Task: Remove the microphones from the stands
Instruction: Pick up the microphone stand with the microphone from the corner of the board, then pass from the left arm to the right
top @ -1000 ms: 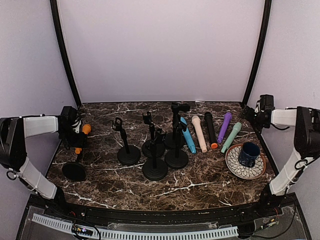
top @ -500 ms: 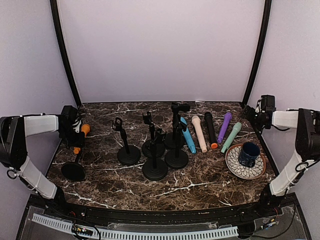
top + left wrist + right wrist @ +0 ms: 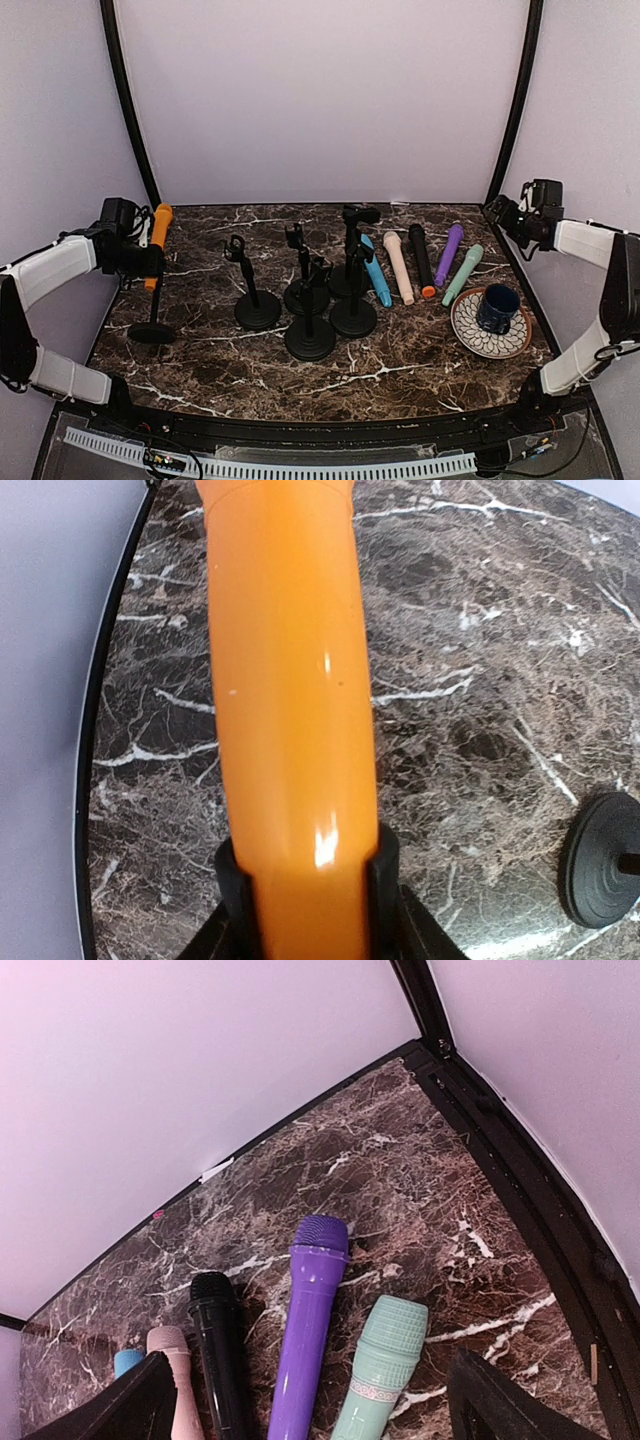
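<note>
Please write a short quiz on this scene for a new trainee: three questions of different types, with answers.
1. True or false: the left gripper is shut on the long orange plastic microphone.
2. What stands on the round patterned plate? A a dark blue mug; B a purple microphone; C a black stand.
3. Name the colour of the microphone lying nearest that plate.
Key: 1 true; 2 A; 3 mint green.

The orange microphone [image 3: 285, 680] is cropped at top.
</note>
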Action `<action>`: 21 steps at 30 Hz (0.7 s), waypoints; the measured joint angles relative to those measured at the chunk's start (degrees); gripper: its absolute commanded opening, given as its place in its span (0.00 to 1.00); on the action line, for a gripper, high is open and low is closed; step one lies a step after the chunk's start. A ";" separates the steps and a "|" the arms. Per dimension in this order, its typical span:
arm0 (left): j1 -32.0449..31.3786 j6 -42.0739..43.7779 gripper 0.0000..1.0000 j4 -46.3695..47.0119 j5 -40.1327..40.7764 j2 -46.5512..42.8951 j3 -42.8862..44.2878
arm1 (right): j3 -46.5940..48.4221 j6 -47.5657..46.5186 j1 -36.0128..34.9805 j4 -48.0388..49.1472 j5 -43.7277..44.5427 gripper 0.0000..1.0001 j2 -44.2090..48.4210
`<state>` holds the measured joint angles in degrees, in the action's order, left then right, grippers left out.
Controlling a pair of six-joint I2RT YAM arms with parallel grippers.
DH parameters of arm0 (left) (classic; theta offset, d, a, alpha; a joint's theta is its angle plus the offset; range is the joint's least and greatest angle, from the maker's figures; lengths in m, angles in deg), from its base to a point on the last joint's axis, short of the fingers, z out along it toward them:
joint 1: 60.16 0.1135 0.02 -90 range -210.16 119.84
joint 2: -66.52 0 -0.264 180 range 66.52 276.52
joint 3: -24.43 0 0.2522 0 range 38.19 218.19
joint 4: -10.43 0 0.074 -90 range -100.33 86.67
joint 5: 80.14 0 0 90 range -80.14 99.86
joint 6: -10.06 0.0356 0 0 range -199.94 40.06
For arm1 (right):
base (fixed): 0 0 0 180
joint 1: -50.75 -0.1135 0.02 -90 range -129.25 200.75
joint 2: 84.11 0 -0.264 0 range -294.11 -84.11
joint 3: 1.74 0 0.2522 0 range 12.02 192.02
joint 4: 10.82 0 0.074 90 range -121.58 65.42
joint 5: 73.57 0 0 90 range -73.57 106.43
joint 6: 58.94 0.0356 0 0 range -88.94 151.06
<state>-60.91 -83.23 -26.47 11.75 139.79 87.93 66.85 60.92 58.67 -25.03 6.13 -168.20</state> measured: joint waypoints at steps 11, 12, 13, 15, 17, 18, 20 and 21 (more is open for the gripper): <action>0.00 0.59 0.00 5.44 -13.03 -7.61 -3.30 | -0.04 0.92 -0.07 1.55 -7.61 0.95 3.13; 0.00 0.68 0.00 6.14 -15.21 -8.41 -3.76 | -0.07 0.87 -0.42 2.12 -8.74 0.95 3.50; 0.00 0.74 0.00 6.88 -17.35 -9.27 -4.24 | -0.07 0.76 -0.66 2.54 -9.68 0.95 3.87; 0.00 0.76 0.00 8.68 -21.73 -10.73 -5.09 | -0.07 0.28 -1.68 3.32 -11.28 0.95 4.59; 0.00 0.70 0.00 10.84 -26.99 -12.24 -6.05 | -0.02 -0.66 -3.45 3.91 -12.81 0.95 5.09; 0.00 0.61 0.00 11.76 -29.05 -12.76 -6.40 | 0.11 -1.11 -4.66 4.09 -13.60 0.95 5.29; 0.00 0.09 0.00 14.38 -34.25 -13.94 -7.43 | 0.66 -2.01 -6.91 4.28 -15.32 0.95 5.42; 0.00 -0.33 0.00 15.72 -36.70 -14.47 -7.91 | 0.94 -2.34 -8.20 4.55 -16.06 0.95 5.51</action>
<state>-60.91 -83.56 -10.75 -24.95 125.33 80.02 67.79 58.59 50.48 -20.48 -9.94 -162.70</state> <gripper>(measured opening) 0.431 0.948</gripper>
